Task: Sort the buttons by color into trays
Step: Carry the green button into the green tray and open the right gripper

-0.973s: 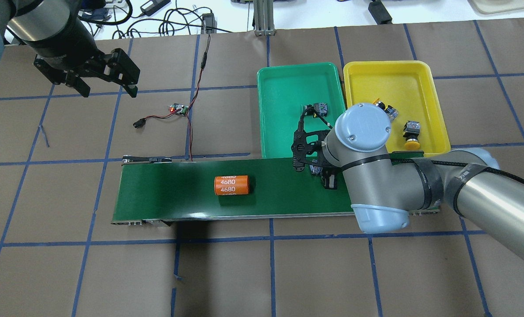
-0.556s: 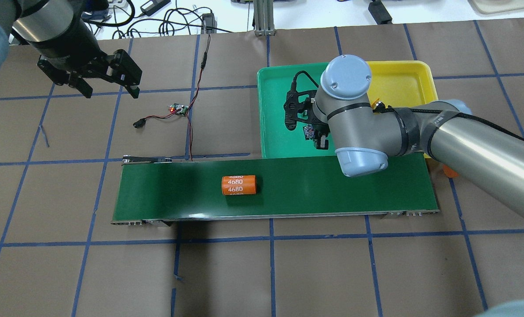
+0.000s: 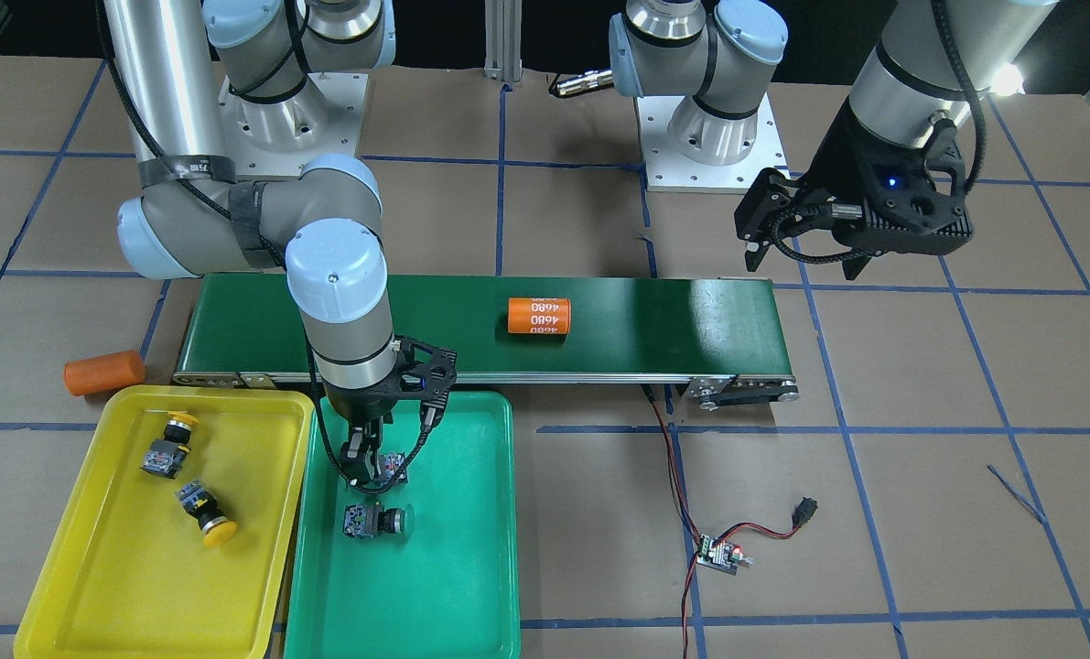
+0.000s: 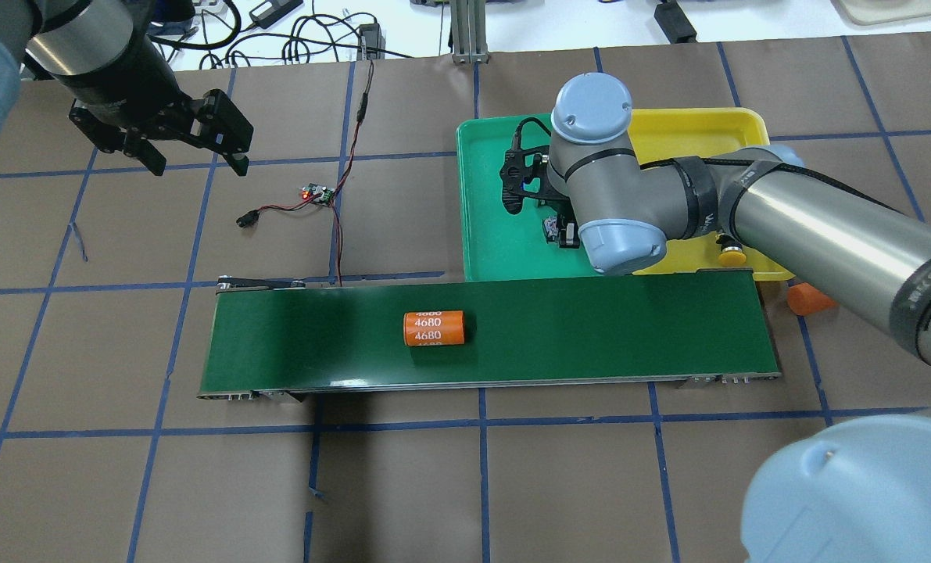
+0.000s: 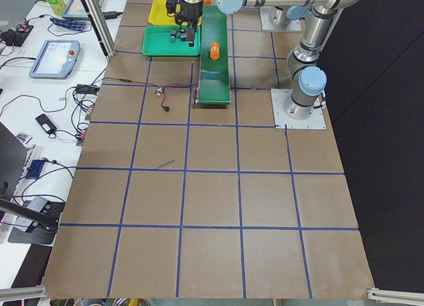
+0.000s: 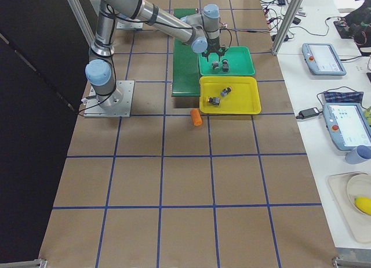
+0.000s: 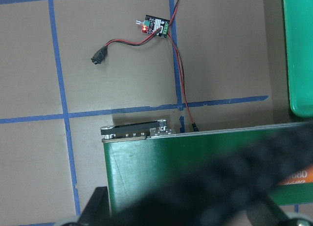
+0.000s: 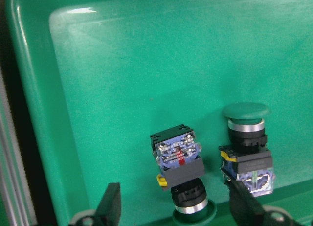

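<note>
Now the right gripper [image 8: 173,196] is inside the green tray [image 4: 488,242]. 1 s ago it hung over the conveyor belt [image 4: 590,328] w/ a button at its tips, and 0.6 s ago it was only just past the tray's near rim. The orange cylinder [image 4: 434,328] on the belt has drifted toward 3 o'clock in the overhead view over the same span. The left gripper [image 4: 195,160] is approx. where it was, at 10 o'clock from the belt, fingers spread, nothing between them.

Right wrist view: the green button [image 8: 178,160] lies on the tray floor. Its long axis runs approx. 12–6 w/ a slight tilt, green cap at 6 o'clock, terminal block at 12. The second green button [image 8: 247,150] lies just beside it at 3 o'clock, axis parallel but reversed — cap at 12.

The right fingers [image 8: 111,204] are spread wide. The green button sits between them w/ a clear gap to the 9 o'clock finger, a narrower one to the 3 o'clock finger, and no contact seen. The 3 o'clock finger overlaps the second green button's body in view; contact there cannot be told.

Two yellow buttons [image 3: 167,448] lie in the yellow tray [image 3: 96,586], apart from each other.
</note>
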Controlling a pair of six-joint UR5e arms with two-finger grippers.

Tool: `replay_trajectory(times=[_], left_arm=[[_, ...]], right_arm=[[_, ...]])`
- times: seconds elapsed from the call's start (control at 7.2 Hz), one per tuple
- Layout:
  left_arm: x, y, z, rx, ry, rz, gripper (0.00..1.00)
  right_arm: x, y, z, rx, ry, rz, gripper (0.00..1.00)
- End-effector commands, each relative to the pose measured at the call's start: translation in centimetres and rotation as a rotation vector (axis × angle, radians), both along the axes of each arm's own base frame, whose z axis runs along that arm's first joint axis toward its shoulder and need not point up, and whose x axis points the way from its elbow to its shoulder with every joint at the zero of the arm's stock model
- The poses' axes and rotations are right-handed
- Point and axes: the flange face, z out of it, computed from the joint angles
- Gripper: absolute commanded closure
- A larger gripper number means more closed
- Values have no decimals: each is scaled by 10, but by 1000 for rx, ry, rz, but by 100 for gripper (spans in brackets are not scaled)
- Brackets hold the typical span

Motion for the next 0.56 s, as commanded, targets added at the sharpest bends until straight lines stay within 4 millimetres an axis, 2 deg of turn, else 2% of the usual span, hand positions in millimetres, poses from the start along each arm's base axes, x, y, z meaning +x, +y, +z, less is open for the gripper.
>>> replay_trajectory(times=[0.0, 0.14, 0.28, 0.42], left_arm=[[0, 1, -2, 2, 1, 0, 0], [0, 0, -2, 4, 1, 0, 0], [0, 1, -2, 2, -1, 0, 0], [0, 0, -2, 4, 0, 0, 0]], right_arm=[[-1, 17, 58, -4, -52, 6, 0], [-4, 37, 96, 2, -57, 7, 0], [-10, 66, 141, 8, -56, 7, 0], [-17, 109, 189, 30, -55, 8, 0]])
